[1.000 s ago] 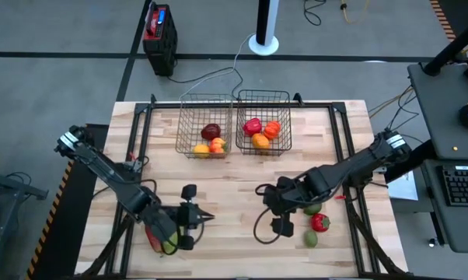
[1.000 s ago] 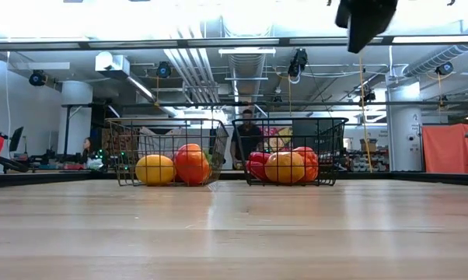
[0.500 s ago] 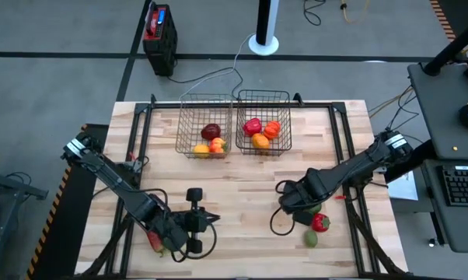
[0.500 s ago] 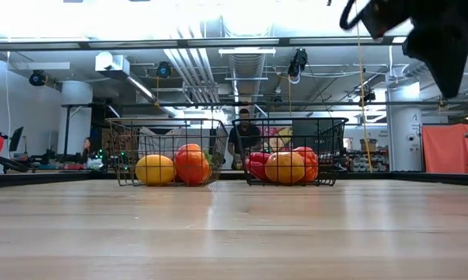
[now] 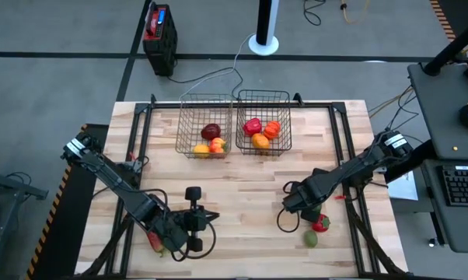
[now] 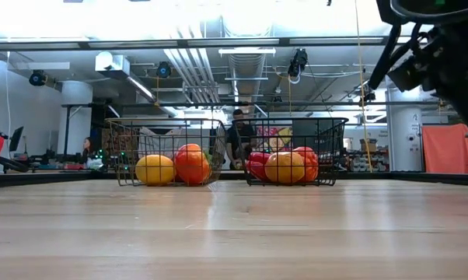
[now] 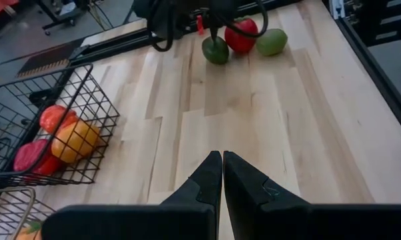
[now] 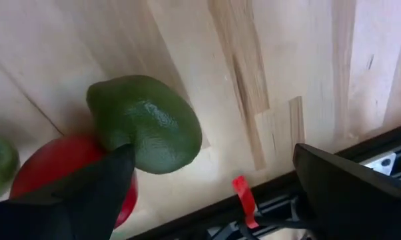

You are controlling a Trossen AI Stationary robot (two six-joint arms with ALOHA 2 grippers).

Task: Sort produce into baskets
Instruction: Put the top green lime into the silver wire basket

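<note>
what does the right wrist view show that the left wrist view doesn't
Only the right wrist view shows the dark green fruit close up between the open right gripper fingers, plus a small red clip at the table edge. Only the left wrist view shows the shut left gripper, a wire basket holding red and orange produce, and the right arm overhead. Both share the red fruit, the light green fruit and the wooden table.

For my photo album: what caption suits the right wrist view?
Open right gripper closing in on a green fruit beside a red pepper on the wooden table.
</note>
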